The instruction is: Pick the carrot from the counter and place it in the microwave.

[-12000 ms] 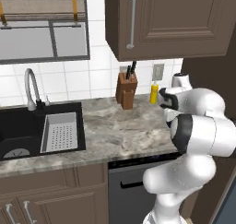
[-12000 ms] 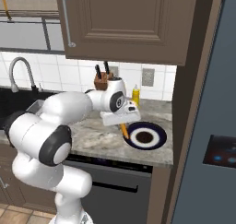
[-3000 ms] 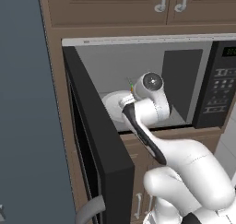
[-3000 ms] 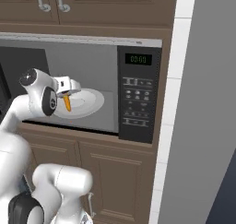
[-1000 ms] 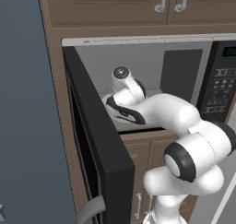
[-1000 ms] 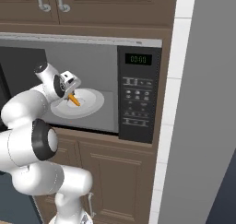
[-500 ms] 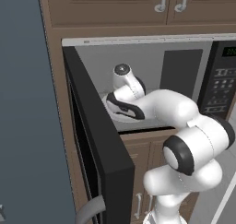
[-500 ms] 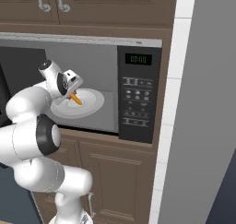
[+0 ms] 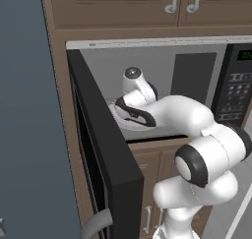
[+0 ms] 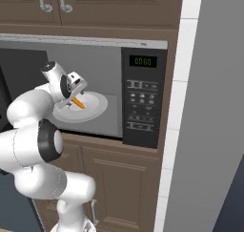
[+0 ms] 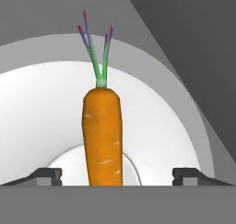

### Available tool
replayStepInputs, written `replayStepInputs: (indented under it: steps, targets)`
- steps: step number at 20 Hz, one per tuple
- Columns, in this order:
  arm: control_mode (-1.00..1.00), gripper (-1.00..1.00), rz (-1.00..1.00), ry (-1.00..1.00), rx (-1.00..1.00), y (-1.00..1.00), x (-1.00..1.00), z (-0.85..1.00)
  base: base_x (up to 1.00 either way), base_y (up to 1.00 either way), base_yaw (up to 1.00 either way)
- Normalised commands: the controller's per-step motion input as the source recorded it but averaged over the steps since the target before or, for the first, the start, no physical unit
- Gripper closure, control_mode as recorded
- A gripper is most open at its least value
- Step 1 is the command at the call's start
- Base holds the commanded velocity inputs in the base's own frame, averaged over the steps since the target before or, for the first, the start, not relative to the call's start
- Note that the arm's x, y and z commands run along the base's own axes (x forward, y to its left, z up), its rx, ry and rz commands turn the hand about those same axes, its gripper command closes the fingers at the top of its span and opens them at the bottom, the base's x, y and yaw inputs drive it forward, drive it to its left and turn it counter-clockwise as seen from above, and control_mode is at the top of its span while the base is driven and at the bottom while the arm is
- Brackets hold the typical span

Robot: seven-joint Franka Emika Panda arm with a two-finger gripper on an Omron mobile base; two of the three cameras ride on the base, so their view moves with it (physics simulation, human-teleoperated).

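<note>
Your carrot (image 11: 103, 135) lies on the white round plate (image 10: 97, 103) inside the microwave (image 10: 114, 90), its green top pointing away from the hand camera (in the hand view it runs straight up the middle of the plate). The gripper (image 11: 117, 174) sits right over it with its jaws spread wide: you can see one dark fingertip (image 11: 46, 174) well off to each side of the carrot, with bare plate between each tip and the orange skin, so nothing is clamped.

From the right base view you get the carrot (image 10: 77, 103) as a short orange streak just below the hand, running from the middle of the plate toward its far left part. The arm reaches into the grey cavity past the open black door (image 9: 106, 149), which swings out to the left in the left base view. The button panel with its digital display (image 10: 143, 61) stands to the right of the cavity, and brown wooden cabinets (image 10: 119, 4) sit above and below.
</note>
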Motion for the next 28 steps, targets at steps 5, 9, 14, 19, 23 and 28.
replayStepInputs:
  steps: [5,9,14,19,23,28]
  targets:
    - [-1.00,-1.00,0.00,0.00,0.05,-0.02,-0.36,0.07,0.00,0.00,0.00]
    - [-1.00,-1.00,0.00,0.00,0.06,0.00,-0.96,0.09,0.00,0.00,0.00]
    - [-1.00,-1.00,-0.01,-0.01,0.08,-0.03,-1.00,0.30,0.00,0.00,0.00]
    - [-1.00,-1.00,-0.09,-0.08,0.14,-0.40,-1.00,0.78,0.00,0.00,0.00]
    - [-1.00,-1.00,-0.10,-0.10,0.13,-0.26,-1.00,0.67,0.00,0.00,0.00]
    - [-1.00,-1.00,-0.10,-0.05,0.12,-0.16,-1.00,0.58,0.00,0.00,0.00]
